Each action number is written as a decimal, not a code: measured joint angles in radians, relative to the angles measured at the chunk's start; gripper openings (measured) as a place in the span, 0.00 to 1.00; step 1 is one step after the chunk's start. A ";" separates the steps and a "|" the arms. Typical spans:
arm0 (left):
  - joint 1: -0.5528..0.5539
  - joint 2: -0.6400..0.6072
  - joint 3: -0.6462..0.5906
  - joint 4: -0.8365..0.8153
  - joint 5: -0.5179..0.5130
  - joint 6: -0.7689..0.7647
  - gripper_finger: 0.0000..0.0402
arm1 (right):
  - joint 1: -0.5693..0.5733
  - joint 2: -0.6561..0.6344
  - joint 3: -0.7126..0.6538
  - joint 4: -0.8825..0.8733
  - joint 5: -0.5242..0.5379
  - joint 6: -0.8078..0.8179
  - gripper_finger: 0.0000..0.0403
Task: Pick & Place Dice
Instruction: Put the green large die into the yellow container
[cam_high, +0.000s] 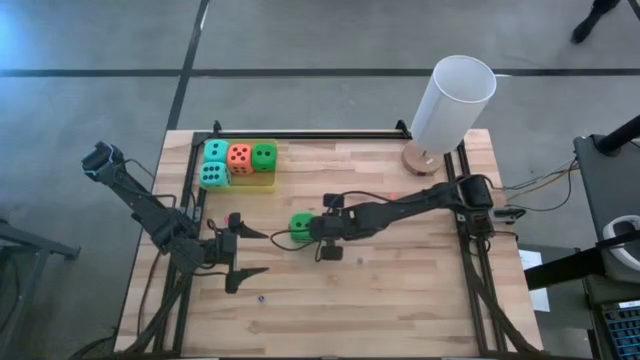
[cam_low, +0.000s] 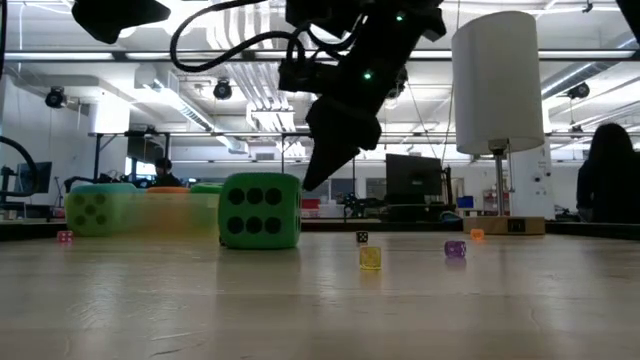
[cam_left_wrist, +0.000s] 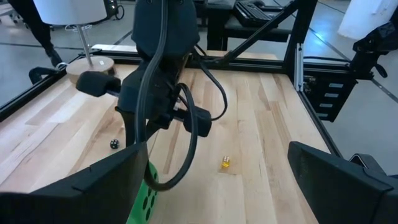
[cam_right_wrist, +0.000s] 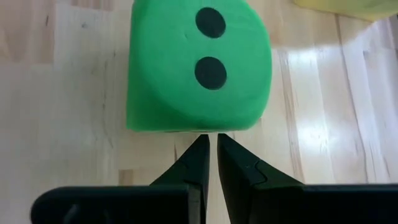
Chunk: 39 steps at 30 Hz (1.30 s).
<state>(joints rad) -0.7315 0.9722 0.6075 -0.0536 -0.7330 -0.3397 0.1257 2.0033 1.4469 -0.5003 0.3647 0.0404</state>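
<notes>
One green die (cam_right_wrist: 198, 68) just beyond right jaws (cam_right_wrist: 210, 158), fingertips nearly together, holding nothing

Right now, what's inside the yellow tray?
Four dice sit in the yellow tray: two teal dice, an orange-red die, a green die. The tray floor beneath them is covered.
</notes>
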 joint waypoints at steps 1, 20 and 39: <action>0.000 0.000 0.000 0.000 0.000 0.000 0.97 | 0.001 -0.012 -0.009 -0.009 0.003 0.011 0.07; 0.006 0.000 -0.008 -0.021 0.000 0.000 0.98 | 0.175 -0.519 -0.417 0.152 0.084 0.114 0.07; 0.202 -0.001 0.045 -0.031 0.152 0.042 0.97 | 0.267 -0.755 -0.606 0.359 0.080 0.007 0.07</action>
<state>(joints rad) -0.5295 0.9714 0.6526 -0.0847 -0.5806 -0.2976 0.3925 1.2478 0.8413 -0.1417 0.4442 0.0475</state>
